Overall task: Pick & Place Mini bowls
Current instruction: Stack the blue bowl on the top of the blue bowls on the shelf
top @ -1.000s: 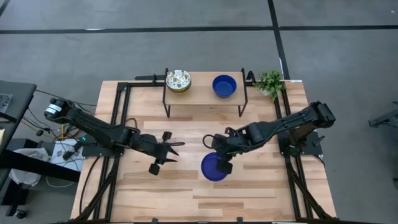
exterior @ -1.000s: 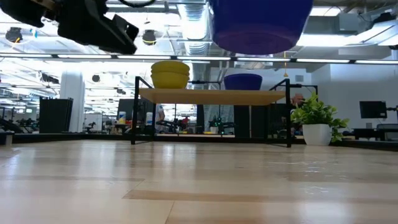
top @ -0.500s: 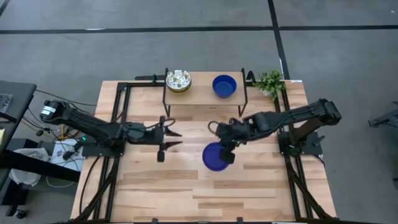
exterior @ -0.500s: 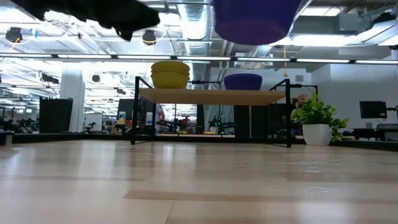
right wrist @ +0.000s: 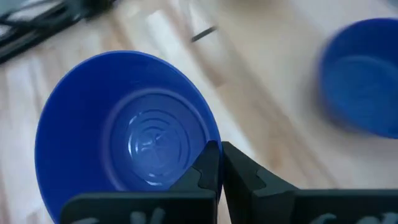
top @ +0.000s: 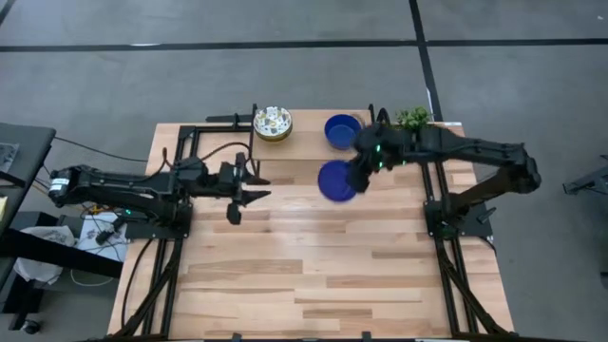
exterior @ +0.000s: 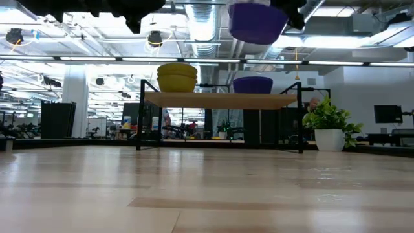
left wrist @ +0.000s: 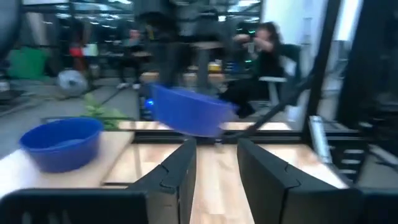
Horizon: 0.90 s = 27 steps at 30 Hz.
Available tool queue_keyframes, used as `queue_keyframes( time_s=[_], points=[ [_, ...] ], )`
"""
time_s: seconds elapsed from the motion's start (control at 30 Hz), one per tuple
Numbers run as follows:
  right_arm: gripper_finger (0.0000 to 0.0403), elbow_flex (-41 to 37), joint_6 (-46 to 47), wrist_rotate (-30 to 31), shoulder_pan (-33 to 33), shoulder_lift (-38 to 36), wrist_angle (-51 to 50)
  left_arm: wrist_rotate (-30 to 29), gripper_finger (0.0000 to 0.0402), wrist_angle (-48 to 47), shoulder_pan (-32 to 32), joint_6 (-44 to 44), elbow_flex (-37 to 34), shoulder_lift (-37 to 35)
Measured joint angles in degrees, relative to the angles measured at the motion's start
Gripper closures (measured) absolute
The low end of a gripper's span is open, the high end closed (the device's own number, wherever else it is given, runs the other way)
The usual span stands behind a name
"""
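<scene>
Pinching blue bowl (top: pixel 336 180) rim (raised)

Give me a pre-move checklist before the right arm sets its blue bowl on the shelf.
1. Right gripper pinching the carried blue bowl by its rim: ok.
2. Carried bowl raised above shelf height: ok.
3. Shelf blue bowl upright, ready for stacking: ok.
4. Patterned bowl stack away from the path: ok.
5. Left gripper open, empty, off to the side: ok.
6. Carried bowl exactly over the shelf bowl: not ok.
</scene>
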Motion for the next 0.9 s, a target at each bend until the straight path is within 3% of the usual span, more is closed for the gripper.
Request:
queue_keyframes(
  time_s=[0.17, 0.9],
  points=[
    [0.0403, 0.0, 0.7, -0.3, -8.0, -0.9, 0.2, 8.6, 0.0286, -5.4, 1.4, -1.4, 0.1, 0.9],
    [0.0403, 0.0, 1.3, -9.5, -35.1, 1.4, 4.9, 9.0, 0.0286, -7.3, 1.4, -0.8, 0.1, 1.4]
  ],
)
